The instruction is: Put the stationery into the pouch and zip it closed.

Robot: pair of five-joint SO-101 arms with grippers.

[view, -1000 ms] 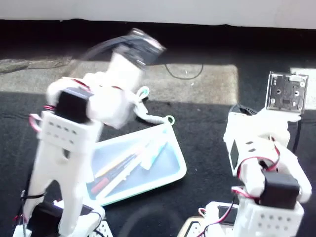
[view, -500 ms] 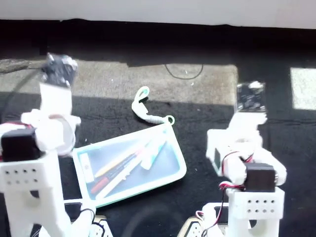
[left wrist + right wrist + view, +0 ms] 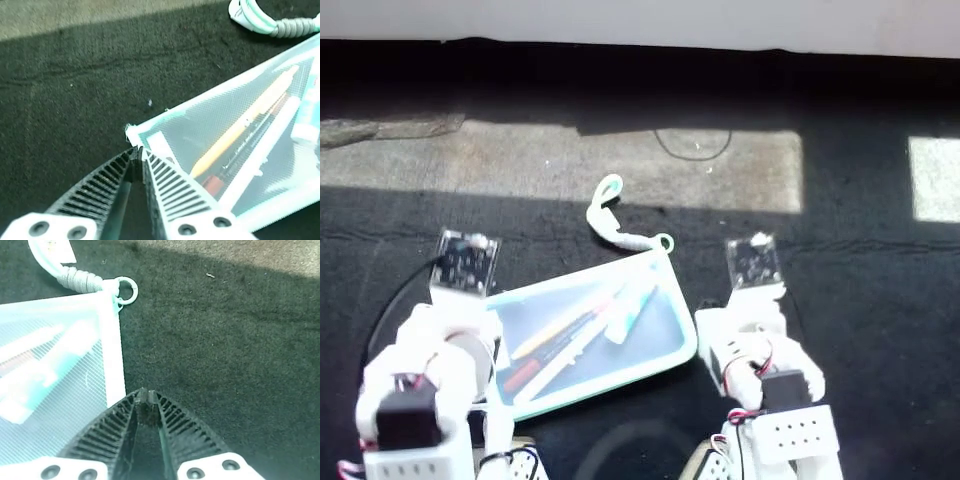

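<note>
While each claw is pinched together, empty, left claw [image 3: 136, 152] at pouch [image 3: 220, 125] corner, right claw [image 3: 147, 396] beside pouch edge

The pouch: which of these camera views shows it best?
The high view: the whole pouch lies flat there, pens visible inside. The left wrist view catches one end with the pens; the right wrist view catches the opposite corner with its ring.

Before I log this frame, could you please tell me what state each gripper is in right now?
Left gripper: closed, holding nothing.
Right gripper: closed, holding nothing.
</note>
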